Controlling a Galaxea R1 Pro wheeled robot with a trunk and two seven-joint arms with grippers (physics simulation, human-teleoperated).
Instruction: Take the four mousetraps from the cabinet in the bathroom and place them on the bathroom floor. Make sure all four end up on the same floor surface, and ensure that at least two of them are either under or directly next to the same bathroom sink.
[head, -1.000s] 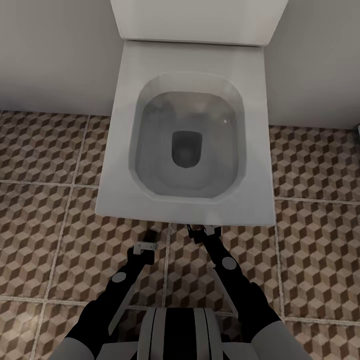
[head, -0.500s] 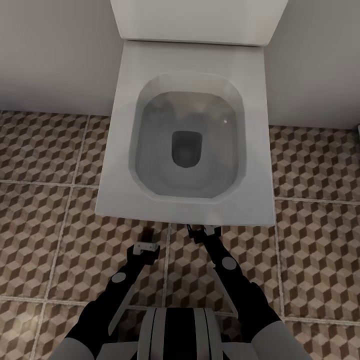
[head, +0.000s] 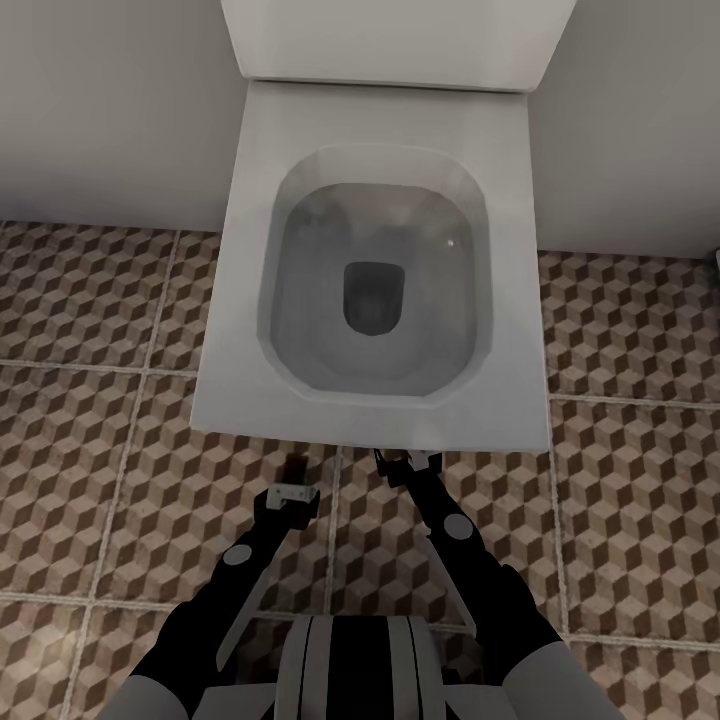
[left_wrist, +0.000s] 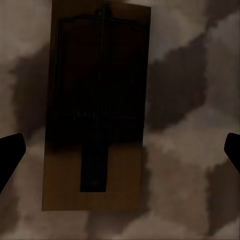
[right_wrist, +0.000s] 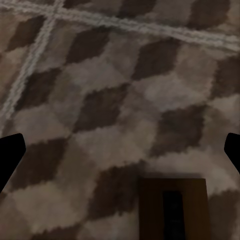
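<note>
Tan mousetrap (left_wrist: 95, 115) with dark wire, flat on the cube-patterned floor (head: 100, 470), near the toilet's (head: 375, 270) front edge. Left gripper (head: 291, 493) directly above it, fingers wide, trap between them untouched. Right gripper (head: 408, 462) beside the toilet's front edge, fingers wide, holding nothing.

even, soft overhead light in the head view with a small glint in the toilet bowl (head: 452, 242); both wrist views are dim, blurry and coarsely pixelated, the mousetrap (left_wrist: 96, 107) deeply shadowed.
</note>
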